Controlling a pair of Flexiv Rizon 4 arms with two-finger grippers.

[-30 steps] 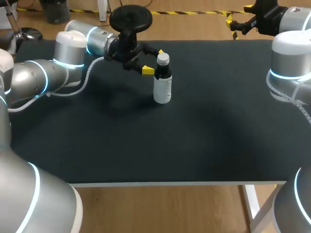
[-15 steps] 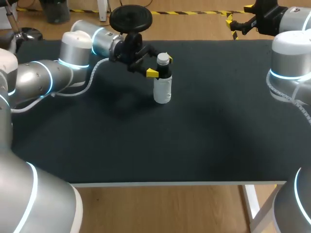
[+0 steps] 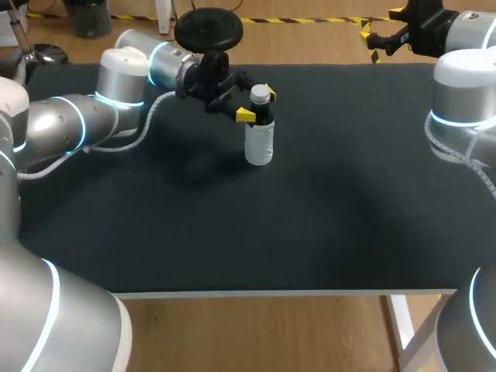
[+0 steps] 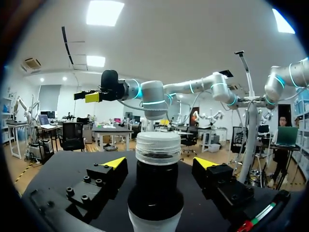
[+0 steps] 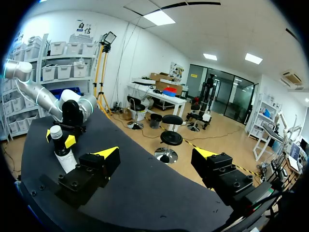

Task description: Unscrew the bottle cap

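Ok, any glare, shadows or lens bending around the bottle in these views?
Head view: even light, only a soft shadow on the table beside the bottle. Left wrist view: the cap looms large, no glare. Right wrist view: the table edge bows strongly.

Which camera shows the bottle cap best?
The left wrist view: the bottle cap sits close and central, ridges visible. The head view shows the cap small, from above; the right wrist view shows the cap tiny, far off.

Matt black table (image 3: 310, 217); bottle (image 3: 260, 118) glossy dark w/ white paper-like label (image 3: 260, 147), ribbed plastic cap (image 4: 158, 147).
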